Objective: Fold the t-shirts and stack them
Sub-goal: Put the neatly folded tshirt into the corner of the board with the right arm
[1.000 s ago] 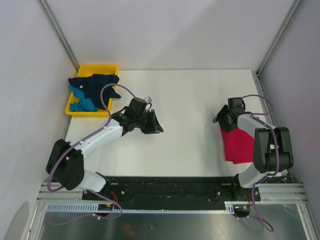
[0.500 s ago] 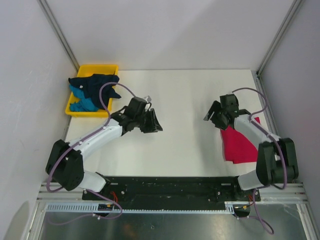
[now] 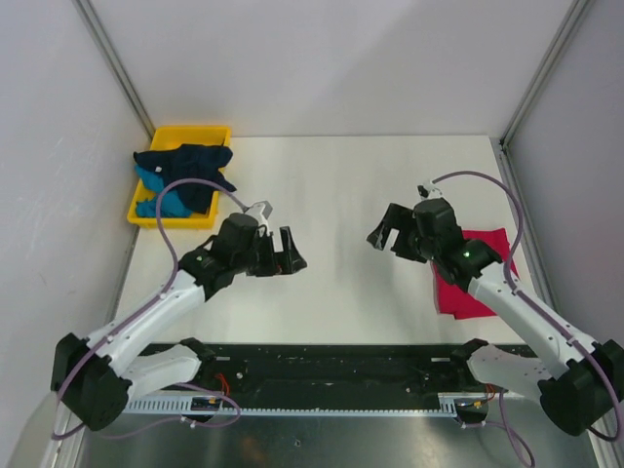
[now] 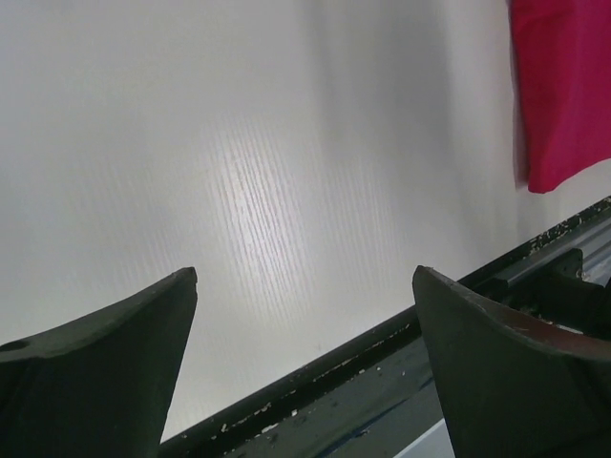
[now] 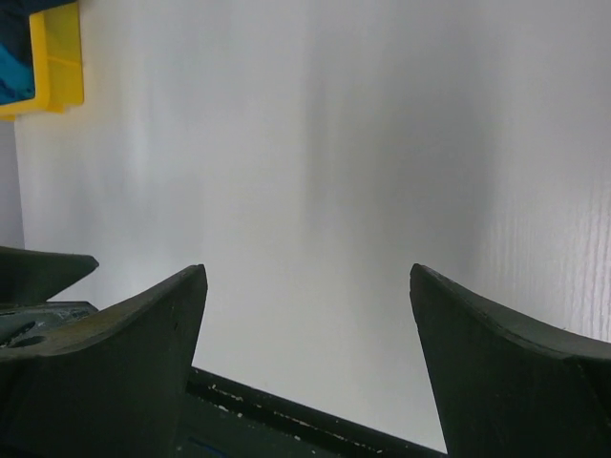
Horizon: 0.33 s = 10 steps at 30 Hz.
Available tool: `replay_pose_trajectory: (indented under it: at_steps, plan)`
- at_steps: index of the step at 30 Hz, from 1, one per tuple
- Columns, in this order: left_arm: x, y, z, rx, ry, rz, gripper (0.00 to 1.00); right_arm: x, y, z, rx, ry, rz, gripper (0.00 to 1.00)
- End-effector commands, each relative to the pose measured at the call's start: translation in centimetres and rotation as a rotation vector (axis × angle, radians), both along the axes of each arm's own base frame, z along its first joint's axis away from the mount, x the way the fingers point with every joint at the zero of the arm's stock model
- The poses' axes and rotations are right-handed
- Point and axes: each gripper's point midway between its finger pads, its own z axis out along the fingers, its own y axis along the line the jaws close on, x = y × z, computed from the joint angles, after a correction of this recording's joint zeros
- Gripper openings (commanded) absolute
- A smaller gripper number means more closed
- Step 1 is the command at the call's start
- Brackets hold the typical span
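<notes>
Both my jaws stand wide, holding nothing: left gripper [image 3: 289, 252] and right gripper [image 3: 382, 232] hover mid-table [image 3: 341, 185]. Crimson t-shirt [image 3: 478, 283] lies folded near right; navy t-shirt [image 3: 190, 161] and teal t-shirt [image 3: 161, 203] heap in the yellow tray [image 3: 190, 131], far left.

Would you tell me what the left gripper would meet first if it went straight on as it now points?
Probably the bare table: the open left gripper tilts down toward it, nothing between. The pink shirt lies off to one side; depth is unclear.

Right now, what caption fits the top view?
Left gripper and right gripper open; pink t-shirt folded; navy t-shirt, teal t-shirt in yellow tray.
</notes>
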Motion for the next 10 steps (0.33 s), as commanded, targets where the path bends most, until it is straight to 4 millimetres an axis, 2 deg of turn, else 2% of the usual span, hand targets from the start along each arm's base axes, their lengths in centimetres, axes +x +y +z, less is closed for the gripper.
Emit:
replay_pose_trajectory:
  at_steps: [1, 10]
  plan:
    - [0.1, 1.5, 0.8, 0.030, -0.092, 0.018, 0.99, -0.9, 0.1, -0.5, -0.017, -0.002, 0.000, 0.92]
    - [0.4, 2.0, 2.1, 0.043, -0.135, 0.026, 0.99, -0.6, 0.4, -0.9, -0.032, -0.003, 0.002, 0.95]
